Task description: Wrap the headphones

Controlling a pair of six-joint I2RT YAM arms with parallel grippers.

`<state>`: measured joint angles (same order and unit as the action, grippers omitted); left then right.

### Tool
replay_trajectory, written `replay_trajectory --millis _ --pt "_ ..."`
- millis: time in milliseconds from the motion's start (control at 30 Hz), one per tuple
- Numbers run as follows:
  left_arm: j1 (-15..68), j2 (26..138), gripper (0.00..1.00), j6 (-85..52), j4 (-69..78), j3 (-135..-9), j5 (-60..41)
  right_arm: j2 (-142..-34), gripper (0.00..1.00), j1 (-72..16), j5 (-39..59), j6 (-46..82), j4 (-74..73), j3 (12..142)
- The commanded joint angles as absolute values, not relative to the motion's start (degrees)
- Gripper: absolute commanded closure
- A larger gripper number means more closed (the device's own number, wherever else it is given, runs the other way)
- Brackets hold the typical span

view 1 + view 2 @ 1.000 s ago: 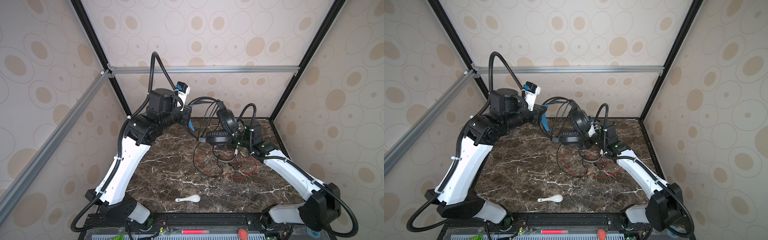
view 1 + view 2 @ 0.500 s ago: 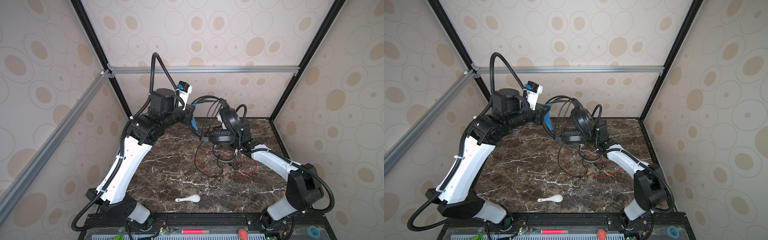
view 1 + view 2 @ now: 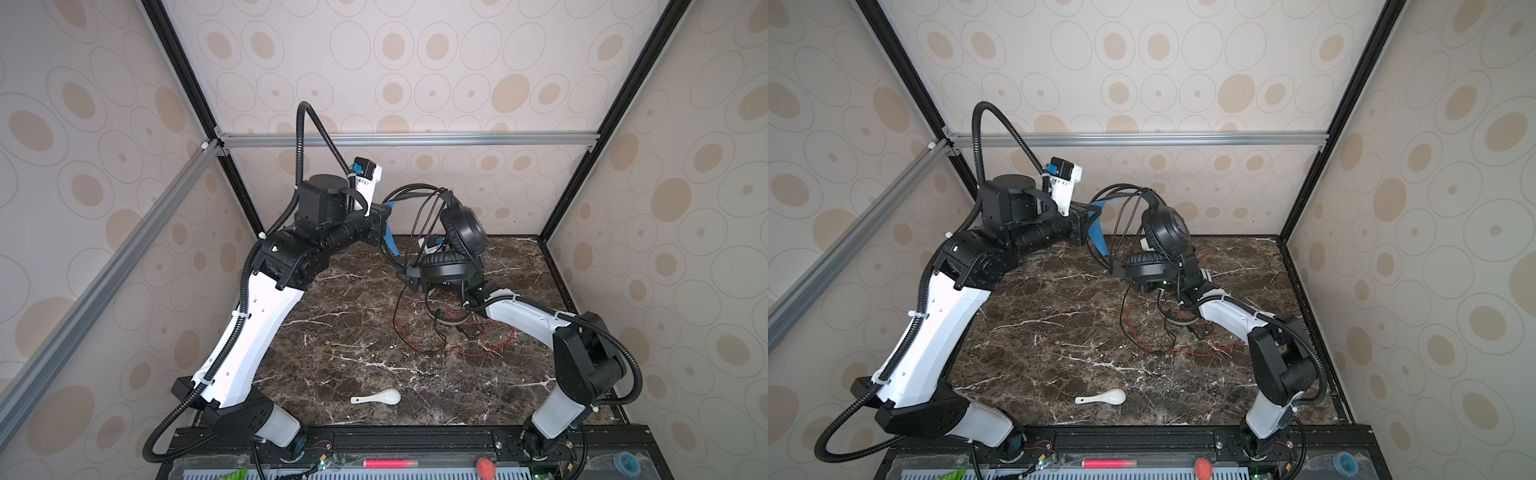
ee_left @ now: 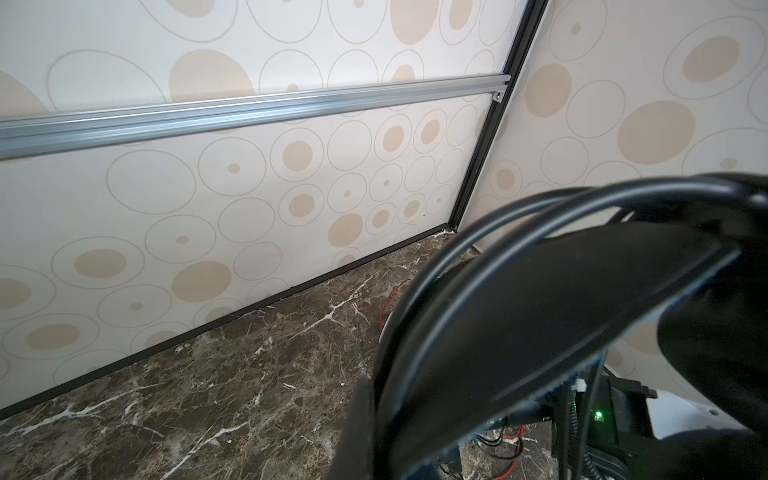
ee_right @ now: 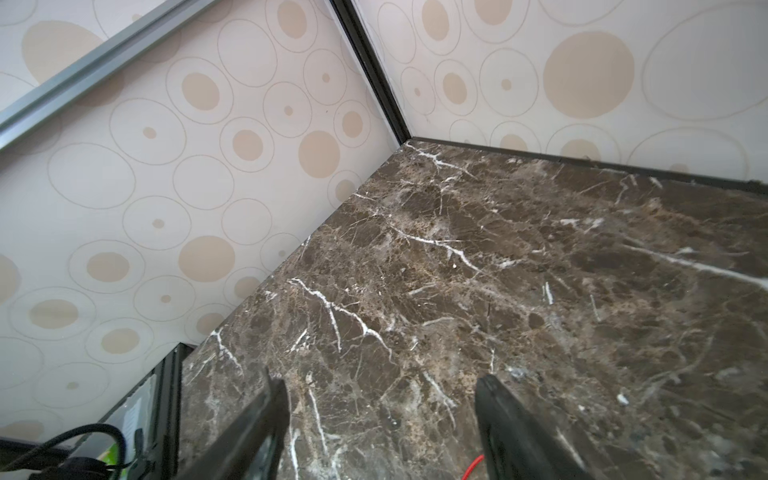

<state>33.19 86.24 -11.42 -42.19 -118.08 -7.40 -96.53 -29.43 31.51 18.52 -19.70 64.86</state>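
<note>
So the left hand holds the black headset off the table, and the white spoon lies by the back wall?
No. The left hand does hold the black headset up, but the white spoon lies near the table's front edge, seen in both top views.

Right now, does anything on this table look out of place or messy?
Yes. The red cord sprawls in loose, tangled loops across the marble table, crossed by the thin black cord dangling from the raised black headphones. A white ceramic spoon also lies alone near the front edge.
</note>
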Motion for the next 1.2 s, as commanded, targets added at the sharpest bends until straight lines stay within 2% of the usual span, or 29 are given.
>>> replay_trajectory --millis 0,67,167,533,933,1167 --pt "32.7 83.8 1.0 -15.1 -35.7 -118.7 -8.5 -96.5 0.44 -30.2 32.2 18.8 -21.6 62.7" --pt "32.3 83.4 1.0 -15.4 -34.9 -118.1 -8.4 -96.2 0.5 -30.3 32.0 19.0 -21.7 61.5" --pt "32.0 83.1 1.0 -16.1 -34.5 -117.2 -8.2 -95.9 0.55 -30.4 32.0 19.4 -21.8 60.1" --pt "30.3 82.2 1.0 -18.5 -32.6 -115.3 -9.2 -96.2 0.64 -31.2 31.0 22.1 -24.7 55.4" --pt "28.8 83.0 1.0 -20.4 -32.1 -115.2 -10.1 -97.5 0.95 -31.1 30.7 22.2 -24.7 55.9" --pt "26.3 83.3 1.0 -24.6 -31.3 -115.5 -6.2 -94.0 0.99 -31.7 28.1 19.9 -18.5 54.8"
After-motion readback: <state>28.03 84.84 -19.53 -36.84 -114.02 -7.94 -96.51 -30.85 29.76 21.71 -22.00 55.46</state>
